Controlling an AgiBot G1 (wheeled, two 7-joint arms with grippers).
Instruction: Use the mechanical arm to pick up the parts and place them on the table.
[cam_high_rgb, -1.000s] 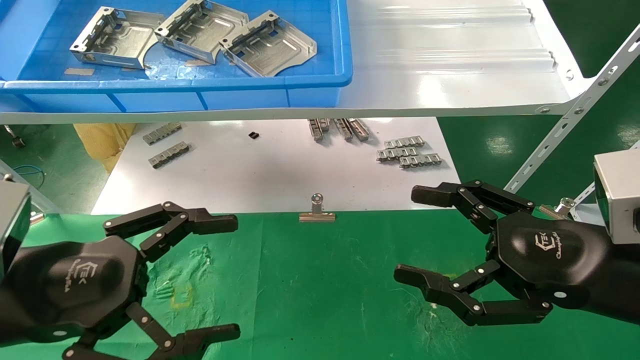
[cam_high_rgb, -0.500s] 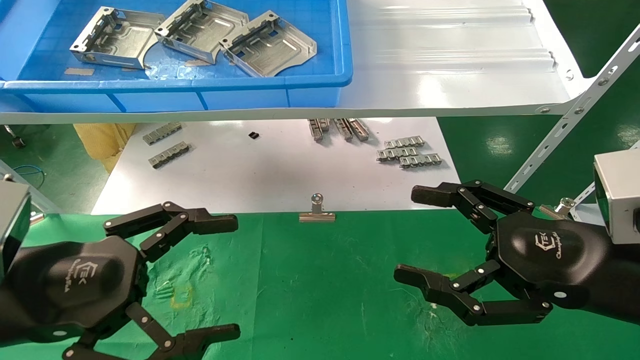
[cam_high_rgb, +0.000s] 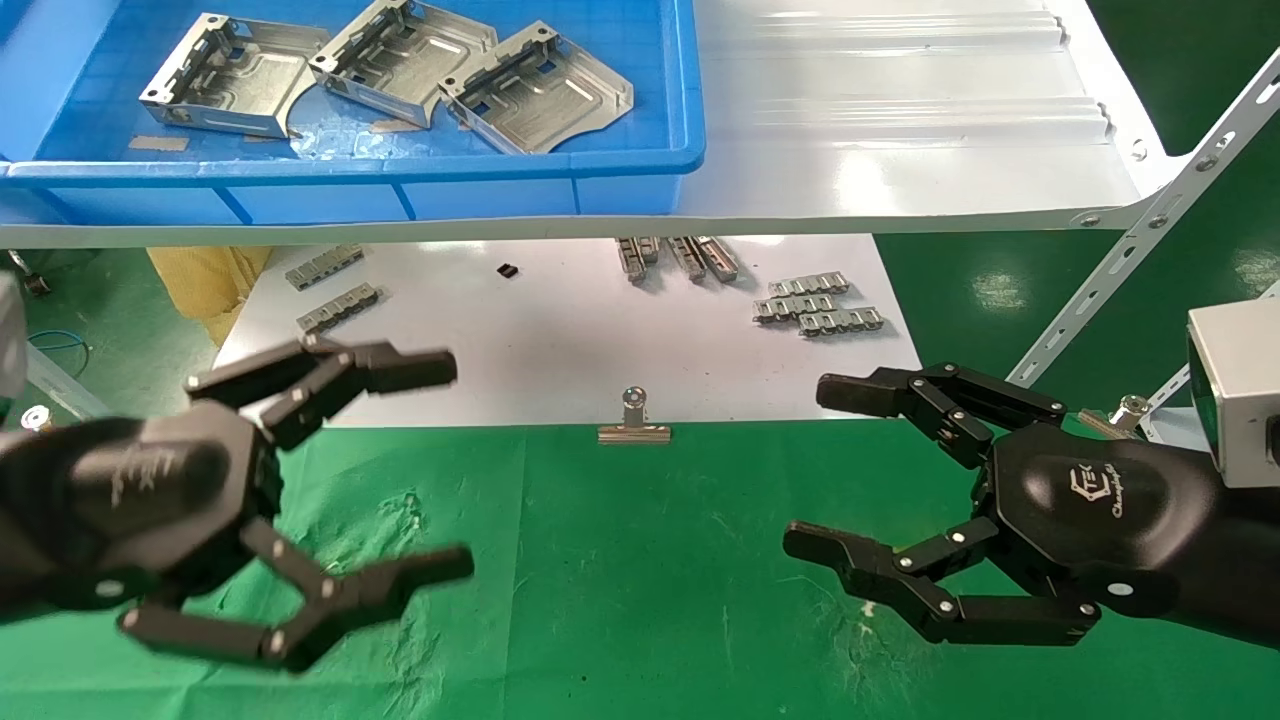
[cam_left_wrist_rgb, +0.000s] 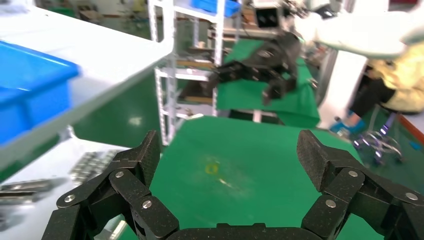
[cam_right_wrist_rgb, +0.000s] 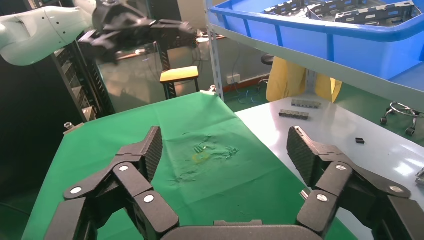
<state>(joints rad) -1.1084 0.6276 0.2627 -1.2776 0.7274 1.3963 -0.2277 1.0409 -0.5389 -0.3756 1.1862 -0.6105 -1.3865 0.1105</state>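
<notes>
Both glossy black grippers, left (cam_high_rgb: 440, 470) and right (cam_high_rgb: 815, 470), gape empty over wrinkled green cloth (cam_high_rgb: 640, 580) (jointed, riveted).

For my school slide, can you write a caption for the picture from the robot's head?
Both grippers, left and right, hover open over the green table; three shiny parts wait in the blue bin.

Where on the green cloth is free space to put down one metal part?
The green cloth is bare between the left end effector and the right end effector, below the binder clip. The white board behind it carries clip strips, with a bare middle.
</notes>
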